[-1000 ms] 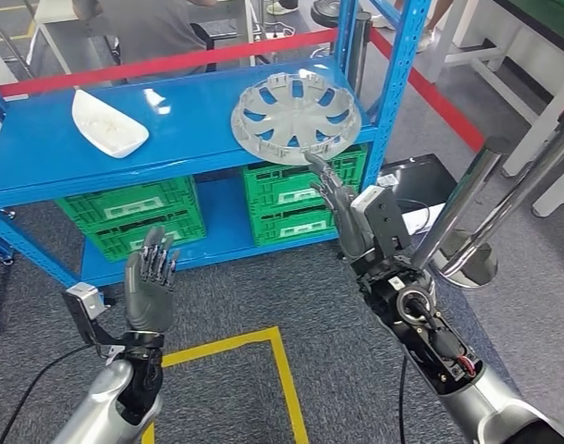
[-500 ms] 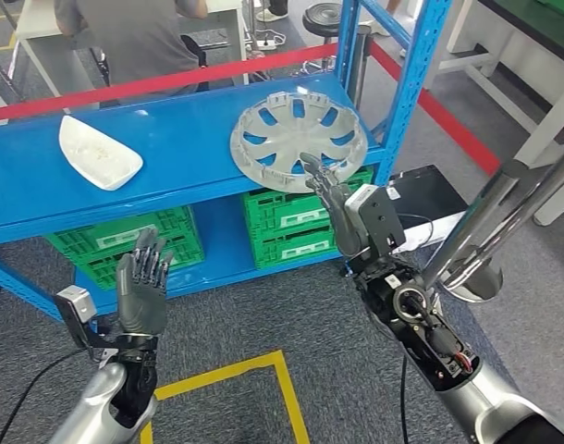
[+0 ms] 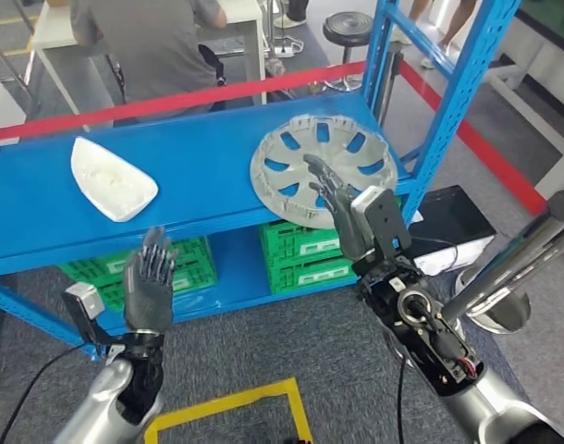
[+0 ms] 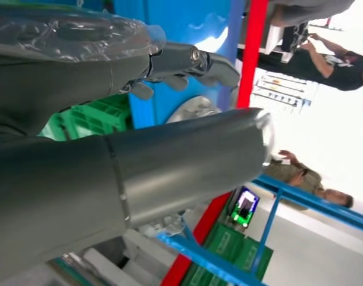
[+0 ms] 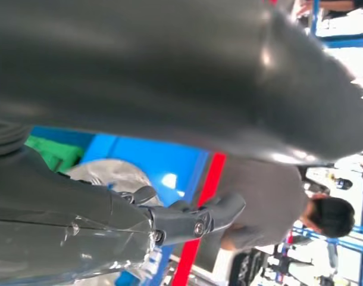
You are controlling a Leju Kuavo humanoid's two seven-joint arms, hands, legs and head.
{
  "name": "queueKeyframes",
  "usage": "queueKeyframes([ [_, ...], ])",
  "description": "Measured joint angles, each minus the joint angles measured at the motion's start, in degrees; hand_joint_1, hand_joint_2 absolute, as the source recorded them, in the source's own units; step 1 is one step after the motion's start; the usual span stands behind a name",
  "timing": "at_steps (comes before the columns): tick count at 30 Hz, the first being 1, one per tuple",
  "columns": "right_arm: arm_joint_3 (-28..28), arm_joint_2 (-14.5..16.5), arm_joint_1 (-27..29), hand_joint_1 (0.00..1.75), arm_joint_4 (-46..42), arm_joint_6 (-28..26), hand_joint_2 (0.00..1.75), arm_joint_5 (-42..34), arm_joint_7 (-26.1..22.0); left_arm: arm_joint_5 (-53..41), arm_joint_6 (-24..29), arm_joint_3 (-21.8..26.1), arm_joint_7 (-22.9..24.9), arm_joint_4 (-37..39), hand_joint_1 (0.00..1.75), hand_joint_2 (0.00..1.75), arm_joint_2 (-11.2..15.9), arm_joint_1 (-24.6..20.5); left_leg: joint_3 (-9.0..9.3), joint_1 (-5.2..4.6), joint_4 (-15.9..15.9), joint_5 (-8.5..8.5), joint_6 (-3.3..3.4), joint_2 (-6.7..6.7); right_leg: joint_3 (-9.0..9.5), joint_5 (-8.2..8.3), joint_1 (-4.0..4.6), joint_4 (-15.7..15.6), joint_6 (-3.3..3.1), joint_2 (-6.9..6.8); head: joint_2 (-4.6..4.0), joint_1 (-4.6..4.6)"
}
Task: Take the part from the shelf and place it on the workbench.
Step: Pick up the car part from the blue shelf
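A silver wheel cover [image 3: 324, 166] lies flat at the right end of the blue shelf [image 3: 195, 157]. A white curved part [image 3: 113, 178] lies at the shelf's left. My right hand [image 3: 335, 205] is raised with fingers spread and holds nothing; its fingertips overlap the wheel cover's front rim, and I cannot tell whether they touch. The right wrist view has those fingers [image 5: 193, 221] in front of the wheel cover [image 5: 108, 176]. My left hand [image 3: 149, 285] is open, palm forward, below the shelf's front edge; its fingers [image 4: 193, 59] hold nothing.
Green crates [image 3: 307, 254] sit on the lower shelf. A blue upright [image 3: 454, 102] stands right of the wheel cover. A red barrier tape [image 3: 195, 97] runs behind the shelf, with a seated person [image 3: 153, 42] beyond. A chrome stanchion [image 3: 516, 264] stands right; yellow floor tape [image 3: 230, 407] below.
The whole view has shifted, so the camera moved and the shelf sits closer. My right hand still overlaps the wheel cover's front rim.
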Motion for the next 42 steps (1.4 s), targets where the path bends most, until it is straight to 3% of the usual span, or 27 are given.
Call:
queueKeyframes([
  [1,0.01,0.01,-0.16,0.00,-0.04,0.02,0.00,0.00,-0.07,-0.01,0.01,0.01,-0.04,-0.04,0.00,0.00,0.02,-0.06,-0.82,0.06,1.78,0.48,-0.28,0.06,0.29,-0.03,-0.11,-0.10,-0.26,0.00,0.00,-0.11],
  [3,0.04,0.01,-0.34,0.00,-0.07,0.07,0.00,0.00,-0.13,0.00,0.05,0.02,-0.09,-0.08,0.00,0.00,0.06,-0.11,-4.90,0.26,8.20,0.92,-1.04,0.31,1.06,-0.46,-0.34,-0.28,-0.72,-0.07,0.00,-0.28],
  [4,0.06,0.01,-0.35,0.00,-0.07,0.08,0.00,0.00,-0.15,0.03,0.09,0.02,-0.09,-0.09,0.00,0.00,0.10,-0.01,-7.59,0.43,12.01,0.08,-1.43,0.48,1.36,-0.80,-0.38,-0.35,-0.91,-0.12,0.00,-0.37],
  [6,0.09,-0.01,-0.33,0.00,-0.05,0.11,0.00,0.00,-0.21,0.09,0.14,0.02,-0.02,-0.09,0.00,0.00,0.25,0.25,-12.28,0.80,17.31,-3.76,-1.99,0.70,2.03,-1.60,-0.42,-0.37,-1.08,-0.09,0.00,-0.53],
  [7,0.11,-0.01,-0.32,0.00,-0.03,0.10,0.00,0.00,-0.24,0.12,0.14,0.02,0.02,-0.09,0.00,0.00,0.31,0.34,-13.61,0.96,17.84,-5.12,-2.11,0.77,2.49,-2.05,-0.42,-0.37,-1.07,-0.03,0.00,-0.59],
  [8,0.13,-0.01,-0.31,0.00,-0.02,0.10,0.00,0.00,-0.25,0.13,0.13,0.02,0.04,-0.09,0.00,0.00,0.34,0.39,-13.99,1.06,16.55,-5.01,-2.12,0.81,3.05,-2.51,-0.43,-0.37,-1.02,0.03,0.00,-0.66],
  [9,0.15,-0.01,-0.32,0.00,0.00,0.08,0.00,0.00,-0.26,0.13,0.13,0.02,0.05,-0.09,0.00,0.00,0.36,0.40,-13.41,1.12,13.51,-3.22,-2.04,0.83,3.66,-2.97,-0.42,-0.37,-0.94,0.09,0.00,-0.72],
  [11,0.15,-0.01,-0.43,0.00,0.01,-0.01,0.00,0.00,-0.26,0.12,0.14,0.02,0.04,-0.09,0.00,0.00,0.42,0.36,-10.75,1.07,4.95,3.23,-1.67,0.83,4.73,-3.82,-0.35,-0.33,-0.64,0.16,0.00,-0.85],
  [12,0.15,-0.01,-0.54,0.00,0.03,-0.05,0.00,0.01,-0.26,0.11,0.19,0.02,0.03,-0.09,0.00,0.00,0.46,0.32,-9.64,0.94,1.77,5.43,-1.57,0.82,5.00,-4.17,-0.27,-0.30,-0.39,0.25,0.00,-0.92],
  [14,0.09,-0.01,-0.86,0.00,0.13,0.01,0.00,0.14,-0.16,0.09,0.43,0.02,-0.05,-0.10,0.00,0.00,0.54,0.31,-8.76,0.76,-0.64,7.46,-1.61,0.70,5.07,-4.89,-0.06,-0.08,-0.02,0.40,0.00,-0.98],
  [18,-0.03,-0.20,-1.22,0.00,0.37,0.70,0.00,1.40,1.22,0.11,0.84,0.03,-0.20,-0.12,0.00,0.00,0.71,0.41,-8.51,0.79,-0.59,7.78,-2.54,0.42,5.23,-5.35,0.09,0.03,-1.66,0.40,0.00,-0.51],
  [21,-0.05,-0.69,-1.55,0.00,0.38,1.22,0.00,2.79,2.66,0.11,1.17,0.04,-0.22,-0.13,0.00,0.00,0.81,0.47,-8.50,0.71,-0.51,7.50,-2.11,0.19,5.63,-5.48,0.05,-0.52,-1.17,0.25,0.00,-0.31],
  [23,-0.07,-0.95,-1.80,0.00,0.38,1.39,0.00,3.30,3.07,0.11,1.22,0.05,-0.22,-0.13,0.00,0.00,0.92,0.49,-8.50,0.68,-0.49,7.37,-1.91,0.13,5.80,-5.50,0.02,-0.82,-0.48,0.20,0.00,-0.26],
  [25,-0.07,-1.05,-1.95,0.00,0.38,1.70,0.87,3.93,3.54,0.11,1.30,0.06,-0.22,-0.13,0.00,0.00,0.97,0.50,-8.50,0.66,-0.48,7.29,-1.79,0.13,5.89,-5.50,-0.01,-1.00,0.05,0.19,0.00,-0.26],
  [27,-0.07,-1.12,-1.98,0.00,0.38,1.90,1.75,4.35,3.85,0.11,1.37,0.06,-0.22,-0.13,0.00,0.00,0.98,0.52,-8.50,0.66,-0.48,7.28,-1.78,0.13,5.91,-5.51,-0.01,-1.03,0.13,0.19,0.00,-0.26],
  [35,-0.11,-1.72,-2.02,0.00,0.23,2.90,1.75,6.49,5.55,0.11,1.58,0.13,-0.18,-0.36,0.00,0.00,1.11,0.77,-8.49,0.66,-0.47,7.28,-1.78,0.13,5.90,-5.49,-0.01,-1.04,0.17,0.19,0.00,-0.26],
  [36,-0.60,-2.85,-2.07,0.00,-0.48,4.78,1.75,10.17,8.10,0.07,1.72,0.22,-0.06,-0.78,0.00,0.00,1.30,1.33,-8.47,0.66,-0.46,7.28,-1.77,0.13,5.90,-5.48,-0.01,-1.04,0.27,0.19,0.00,-0.27],
  [39,-3.48,-9.49,-2.83,0.00,-4.99,18.15,1.75,26.87,19.29,-0.12,1.91,0.97,0.28,-2.50,0.00,0.00,2.07,3.67,-8.31,0.67,-0.51,7.29,-1.75,0.16,5.94,-5.47,0.00,-1.04,0.50,0.20,0.00,-0.29],
  [42,-4.43,-13.18,-3.74,0.00,-7.24,27.47,1.75,33.85,23.30,-0.09,1.72,1.67,0.27,-2.97,0.00,0.00,2.36,4.30,-8.16,0.68,-0.60,7.29,-1.75,0.19,6.01,-5.47,0.01,-1.04,0.50,0.22,0.00,-0.31],
])
